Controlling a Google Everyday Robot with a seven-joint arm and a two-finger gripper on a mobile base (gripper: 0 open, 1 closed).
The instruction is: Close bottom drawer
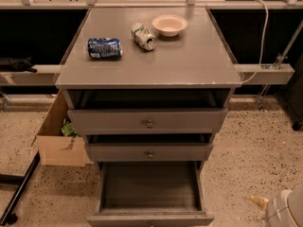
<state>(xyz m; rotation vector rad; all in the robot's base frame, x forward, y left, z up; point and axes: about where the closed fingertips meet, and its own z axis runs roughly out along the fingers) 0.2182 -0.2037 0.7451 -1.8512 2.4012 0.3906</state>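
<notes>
Cabinet (189, 65): grey, standing mid-frame on speckled floor, facing the camera, all three drawers sitting ajar.
Bottom drawer (150, 186): lowest and narrowest, hanging pulled far out toward the camera, box looking empty, plain front running along the bottom frame edge; probably needing a straight push back.
Top drawer (118, 121): widest, round knob, sitting slightly out.
Middle drawer (118, 151): small knob, sitting slightly out, overhanging the rear of the bottom one.
Cardboard box (61, 150): sitting on the floor against the cabinet's side, on the left as seen, clear of the push path.
Gripper (259, 202): showing only partly at the lower right corner, hovering low near the open drawer, not touching it, likely lining up with the front; open or closed, holding anything: cannot tell.
Bowl (169, 25): resting upright at the rear of the cabinet top.
Soda can (104, 48): blue, lying flat, left part of the top.
Can (143, 36): lying on its side between blue can and bowl.
Progress: closing looking not yet begun.
</notes>
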